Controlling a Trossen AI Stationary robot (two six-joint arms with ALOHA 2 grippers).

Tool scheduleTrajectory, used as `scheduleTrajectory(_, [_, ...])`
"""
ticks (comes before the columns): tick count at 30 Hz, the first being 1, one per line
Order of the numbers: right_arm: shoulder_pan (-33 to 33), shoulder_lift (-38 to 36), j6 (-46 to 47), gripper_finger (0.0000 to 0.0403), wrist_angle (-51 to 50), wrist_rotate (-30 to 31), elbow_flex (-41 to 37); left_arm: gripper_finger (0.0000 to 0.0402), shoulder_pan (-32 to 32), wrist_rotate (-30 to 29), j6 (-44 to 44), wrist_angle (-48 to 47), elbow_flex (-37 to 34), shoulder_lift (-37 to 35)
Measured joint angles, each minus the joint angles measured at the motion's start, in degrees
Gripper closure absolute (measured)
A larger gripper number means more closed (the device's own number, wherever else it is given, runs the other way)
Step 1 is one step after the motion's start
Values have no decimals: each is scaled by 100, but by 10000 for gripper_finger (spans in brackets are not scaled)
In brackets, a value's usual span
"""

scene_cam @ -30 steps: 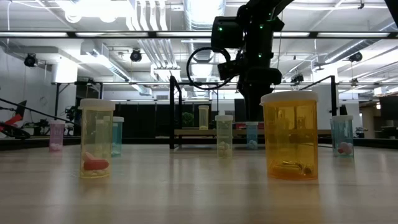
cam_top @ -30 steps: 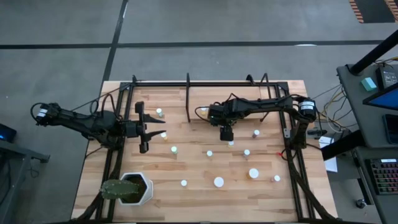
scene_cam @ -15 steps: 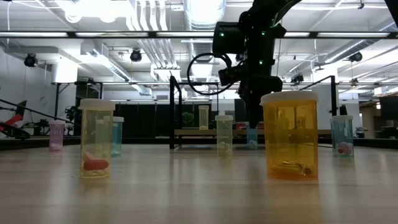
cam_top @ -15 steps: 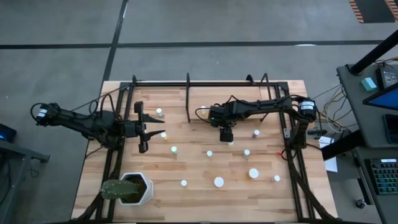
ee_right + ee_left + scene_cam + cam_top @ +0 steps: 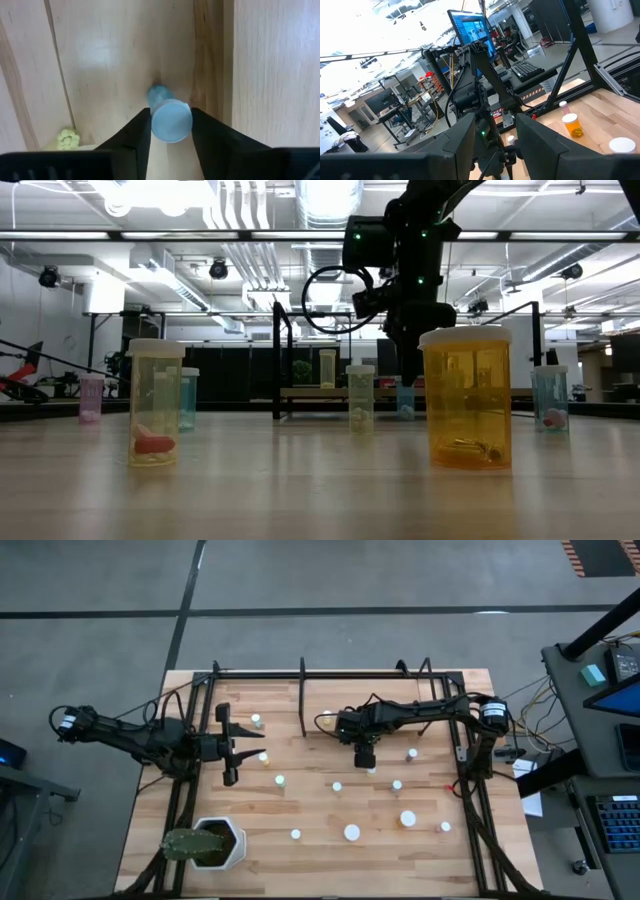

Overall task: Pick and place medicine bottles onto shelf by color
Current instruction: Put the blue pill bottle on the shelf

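Where the room opens behind the counter (image 5: 330,820), the low view shows a dim workshop with bright ceiling lights (image 5: 330,200), ducts and black frames. The butcher-block counter sits on a grey concrete floor (image 5: 100,620), with black metal bars (image 5: 303,700) standing along its far side and a desk with screens (image 5: 615,710) off to its right. A white hexagonal plant pot (image 5: 212,843) stands at the near left corner. Small medicine bottles (image 5: 352,832) are scattered upright across both halves of the wood; close to the low camera stand an orange bottle (image 5: 466,397) and a yellowish bottle (image 5: 154,402).

Pointing straight down near the counter's middle, the right pincer (image 5: 365,758) has its fingers (image 5: 135,135) pressed against both sides of a teal bottle (image 5: 171,120), grasping it while it stands upright on the wood. A yellow pill cluster (image 5: 68,138) lies in a bottle near it.

Over the counter's left part waits the left pincer (image 5: 232,747), partly parted and holding nothing.
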Motion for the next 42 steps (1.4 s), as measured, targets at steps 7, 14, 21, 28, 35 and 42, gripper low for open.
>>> scheduleTrajectory(7, [0, 0, -1, 297, -88, -17, 141, 273, 0, 2, 3, 0, 0, 4])
scheduleTrajectory(14, [-35, -105, -57, 287, -738, -24, 883, 273, 0, 2, 5, -2, -2, 0])
scheduleTrajectory(21, [-412, -127, -395, 296, -820, -7, 1216, 273, 0, 2, 7, -2, -2, 6])
scheduleTrajectory(28, [-872, -127, -560, 296, -818, -25, 1224, 273, 0, 4, 21, -4, -2, 2])
scheduleTrajectory(35, [-946, -122, -566, 296, -793, -61, 1224, 273, 0, 2, 40, -35, -2, -12])
scheduleTrajectory(42, [-949, -118, -544, 296, -720, -59, 1132, 273, 1, 4, 40, -52, -9, -31])
